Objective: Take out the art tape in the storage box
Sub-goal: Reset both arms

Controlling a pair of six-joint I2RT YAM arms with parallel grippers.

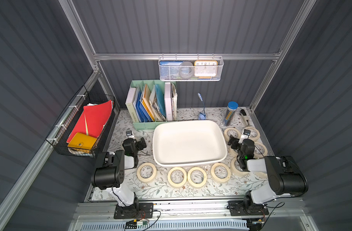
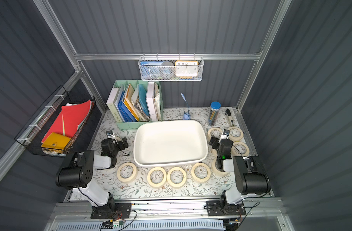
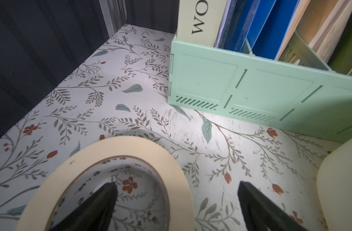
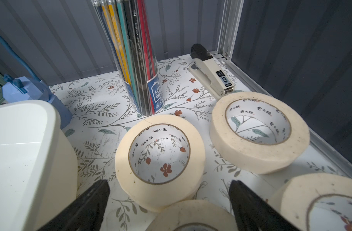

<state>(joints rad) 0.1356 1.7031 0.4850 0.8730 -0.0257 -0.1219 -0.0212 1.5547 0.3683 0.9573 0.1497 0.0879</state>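
With the storage box (image 1: 189, 144) seemingly empty and all visible art tape (image 1: 177, 177) lying flat on the floral table (image 1: 211, 190) around it, the spread left gripper (image 3: 177, 186) stands over one roll (image 3: 171, 166) beside the box, and the spread right gripper (image 4: 169, 184) hangs over others on the box's other side, both holding nothing

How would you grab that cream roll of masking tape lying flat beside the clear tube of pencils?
By its ring wall, from straight above: one finger down the hole, the other outside. The cream roll of masking tape lies flat with its hole facing up. Probably pinch the side toward the off-white plastic tub, where the table is bare; other rolls sit close elsewhere.
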